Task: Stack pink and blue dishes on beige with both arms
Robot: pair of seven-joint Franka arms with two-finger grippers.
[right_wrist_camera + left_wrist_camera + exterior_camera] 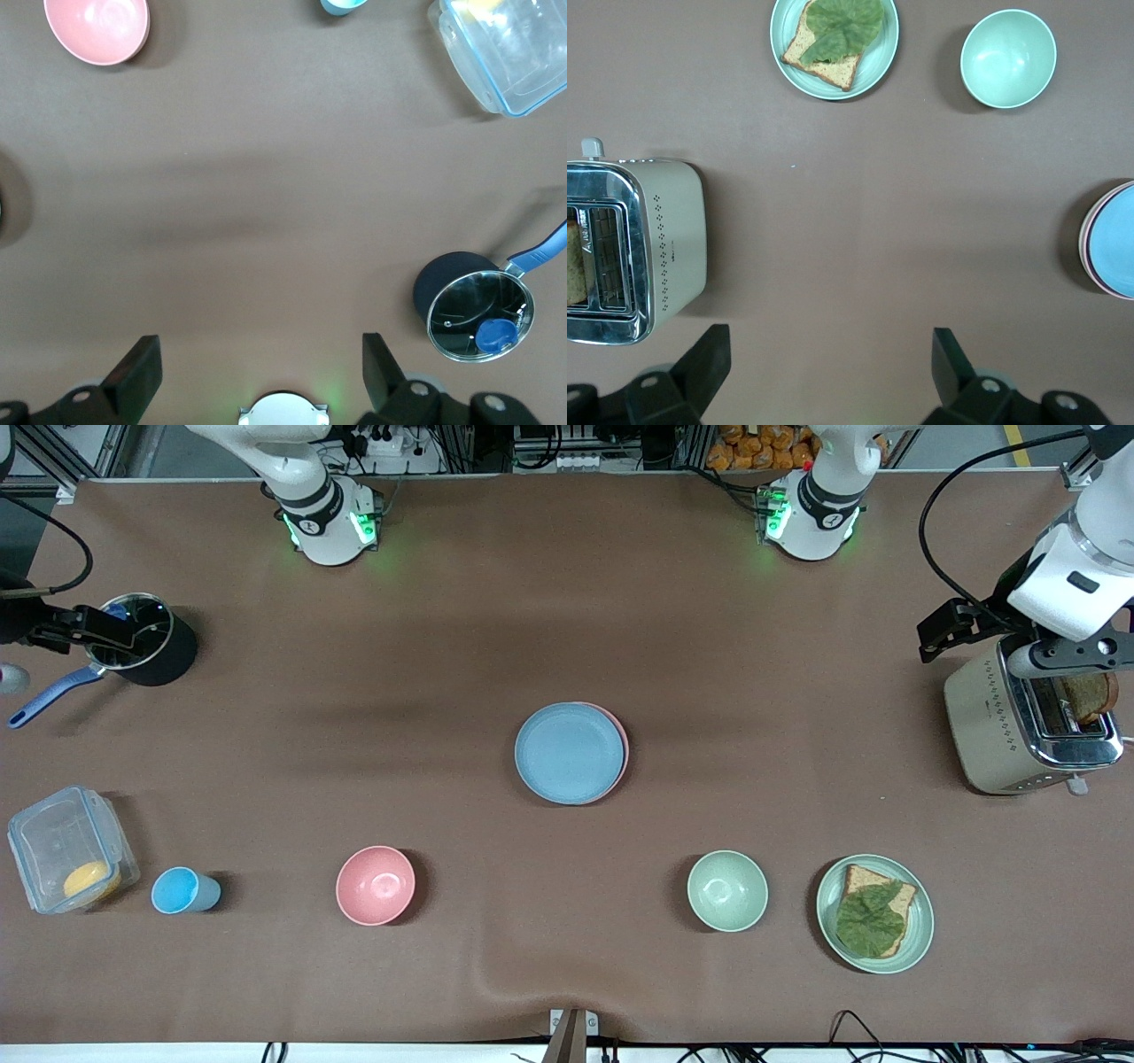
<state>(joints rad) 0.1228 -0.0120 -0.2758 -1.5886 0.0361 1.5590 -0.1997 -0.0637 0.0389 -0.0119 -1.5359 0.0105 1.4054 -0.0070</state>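
The light blue dish (567,752) lies on top of the pink dish (622,748) at the middle of the table; only a thin pink rim shows. The stack's edge also shows in the left wrist view, with the blue dish (1118,241) over layered pale rims. I cannot make out the beige plate as a separate thing. My left gripper (943,631) (831,341) hangs open and empty, high beside the toaster. At the right arm's end of the table, my right gripper (89,629) (261,350) hangs open and empty, high by the saucepan.
A toaster (1028,726) holding a bread slice stands at the left arm's end. Nearer the front camera sit a green plate (917,948) with bread and a leaf, a green bowl (727,890), a pink bowl (376,885), a blue cup (182,890) and a clear container (71,850). A saucepan (142,638) stands near the right gripper.
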